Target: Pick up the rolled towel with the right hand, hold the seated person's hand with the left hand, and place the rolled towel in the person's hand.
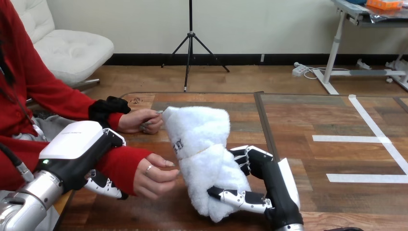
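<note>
The rolled white towel (202,154) stands tilted at the table's middle. My right hand (269,178) is shut on its lower part, with fingers (248,158) at its right side and the thumb across its front. The person's hand at the view's lower left (154,177) touches the towel's left side with its fingertips. My left hand (79,144) lies over the red-sleeved forearm (120,161) behind that hand, and its fingers (103,185) curl under the forearm. The person's farther hand (142,120) touches the towel's top corner.
The wooden table (312,120) has white tape lines (365,139) at its right half. A dark seam (264,125) runs down the tabletop just right of the towel.
</note>
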